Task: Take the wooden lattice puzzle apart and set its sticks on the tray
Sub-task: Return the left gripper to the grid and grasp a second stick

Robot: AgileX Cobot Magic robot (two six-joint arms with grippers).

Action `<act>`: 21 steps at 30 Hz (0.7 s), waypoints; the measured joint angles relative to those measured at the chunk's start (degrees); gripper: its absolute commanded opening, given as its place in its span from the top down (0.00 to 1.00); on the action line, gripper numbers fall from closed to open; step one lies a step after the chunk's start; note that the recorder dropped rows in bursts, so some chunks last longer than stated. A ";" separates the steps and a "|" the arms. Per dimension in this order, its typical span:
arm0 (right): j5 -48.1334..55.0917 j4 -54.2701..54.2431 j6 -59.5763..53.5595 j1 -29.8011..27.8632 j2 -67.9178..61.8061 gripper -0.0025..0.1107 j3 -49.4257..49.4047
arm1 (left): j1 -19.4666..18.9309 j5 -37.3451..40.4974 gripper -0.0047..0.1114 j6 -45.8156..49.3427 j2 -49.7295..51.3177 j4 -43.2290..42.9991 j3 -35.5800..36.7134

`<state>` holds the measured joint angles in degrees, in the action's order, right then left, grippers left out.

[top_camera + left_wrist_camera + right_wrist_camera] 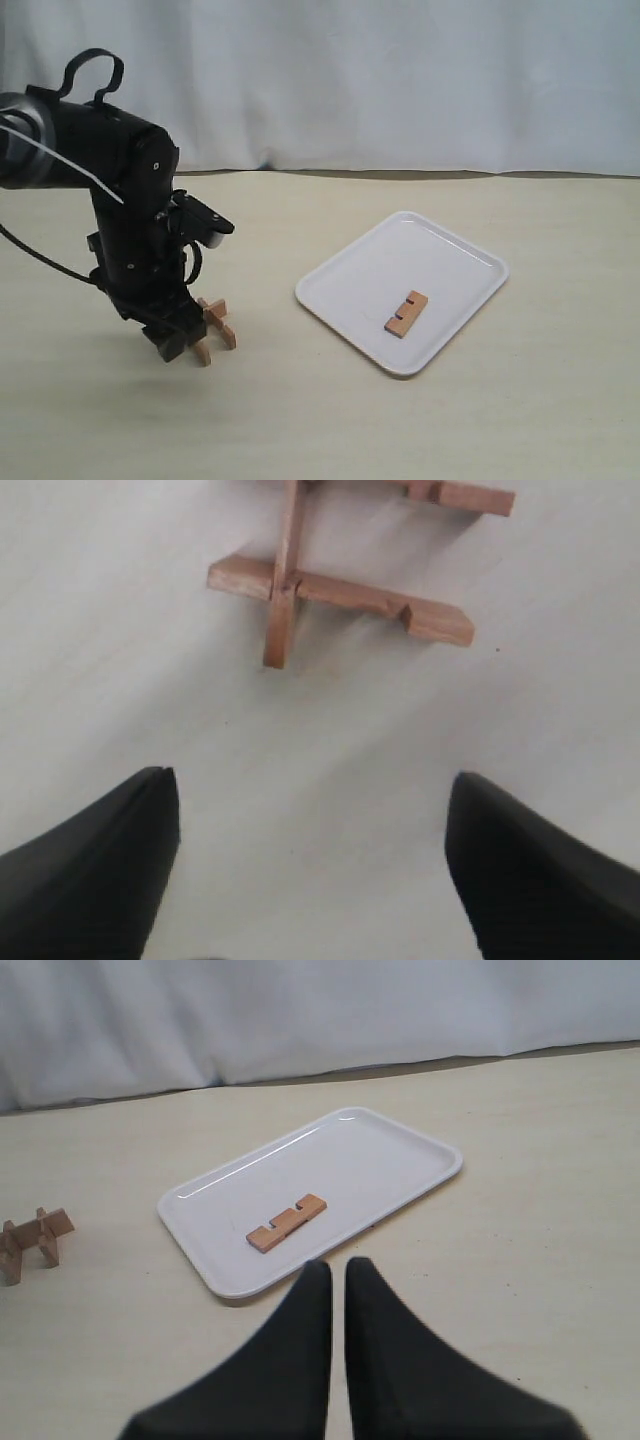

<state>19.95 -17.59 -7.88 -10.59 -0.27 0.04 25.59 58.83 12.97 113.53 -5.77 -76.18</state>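
Observation:
The wooden lattice puzzle [215, 325] stands on the table left of the tray [400, 250], with three sticks still crossed. In the left wrist view the puzzle [335, 590] lies beyond the fingertips, not between them. My left gripper [176, 345] hangs low just left of the puzzle, open [312, 778] and empty. One loose stick [406, 314] lies flat on the tray near its front edge. In the right wrist view the right gripper [337, 1265] is shut on nothing, short of the tray [330, 1155] and its stick [287, 1223]. The right arm is out of the exterior view.
A white curtain [400, 80] closes off the back of the beige table [500, 420]. The left arm's black body [120, 200] rises above the puzzle. The puzzle [35, 1240] also shows at the edge of the right wrist view.

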 measured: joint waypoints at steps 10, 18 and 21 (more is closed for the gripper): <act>0.00 0.00 0.00 0.00 0.00 0.94 0.00 | -0.14 -11.11 0.36 0.13 0.00 0.11 4.73; 0.00 0.00 0.00 0.00 0.00 0.94 0.00 | -0.14 -13.75 0.36 -0.14 0.60 1.50 4.73; 0.00 0.00 0.00 0.00 0.00 0.94 0.00 | -0.14 -14.14 0.36 -0.50 1.50 1.67 4.73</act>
<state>19.95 -17.59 -7.88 -10.59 -0.27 0.04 25.45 44.69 12.47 115.03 -4.10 -71.45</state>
